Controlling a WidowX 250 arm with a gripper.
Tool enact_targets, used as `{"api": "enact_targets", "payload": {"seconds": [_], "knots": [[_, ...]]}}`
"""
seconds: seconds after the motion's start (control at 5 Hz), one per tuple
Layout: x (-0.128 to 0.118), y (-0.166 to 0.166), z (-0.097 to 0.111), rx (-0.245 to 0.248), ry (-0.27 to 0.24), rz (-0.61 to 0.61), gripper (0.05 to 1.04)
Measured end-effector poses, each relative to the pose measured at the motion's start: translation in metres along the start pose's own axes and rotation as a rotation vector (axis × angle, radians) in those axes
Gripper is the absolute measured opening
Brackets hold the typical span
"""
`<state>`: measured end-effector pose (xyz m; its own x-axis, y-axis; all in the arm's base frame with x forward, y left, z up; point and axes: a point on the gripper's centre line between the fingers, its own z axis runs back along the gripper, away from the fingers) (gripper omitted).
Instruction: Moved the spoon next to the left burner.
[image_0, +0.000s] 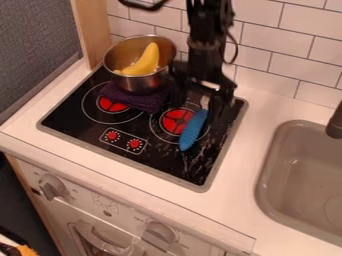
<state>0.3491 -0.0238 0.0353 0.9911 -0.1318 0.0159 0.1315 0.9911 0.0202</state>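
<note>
The gripper (196, 108) hangs over the right burner (176, 121), near the back right of the stove. Its fingers stand open, one on each side of the pale upper end of the spoon. The blue part of the spoon (194, 131) slants down across the right side of that burner; the upper end is partly hidden under the gripper. Farther left is the left burner (112, 105), its right side partly covered by a dark purple cloth.
The purple cloth (137, 98) lies between the burners. On it stands a metal pot (140, 82) with a yellow banana (146, 61) inside. Two red knob marks are at the stove's front. A grey sink (270, 165) and dark faucet (336, 122) are at the right.
</note>
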Motion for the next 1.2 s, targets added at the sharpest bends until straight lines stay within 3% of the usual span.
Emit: {"api": "enact_targets", "payload": {"seconds": [0.2, 0.4, 0.8, 1.0, 1.2], "knots": [[-0.001, -0.011, -0.012, -0.025, 0.022, -0.03, 1.001], [0.0, -0.014, -0.018, -0.016, 0.043, -0.034, 0.939], [0.0, -0.012, -0.023, 0.004, 0.088, -0.013, 0.4], [0.0, -0.018, -0.017, 0.04, 0.115, -0.074, 0.375], [0.0, -0.027, 0.035, 0.061, 0.031, -0.136, 0.375]]}}
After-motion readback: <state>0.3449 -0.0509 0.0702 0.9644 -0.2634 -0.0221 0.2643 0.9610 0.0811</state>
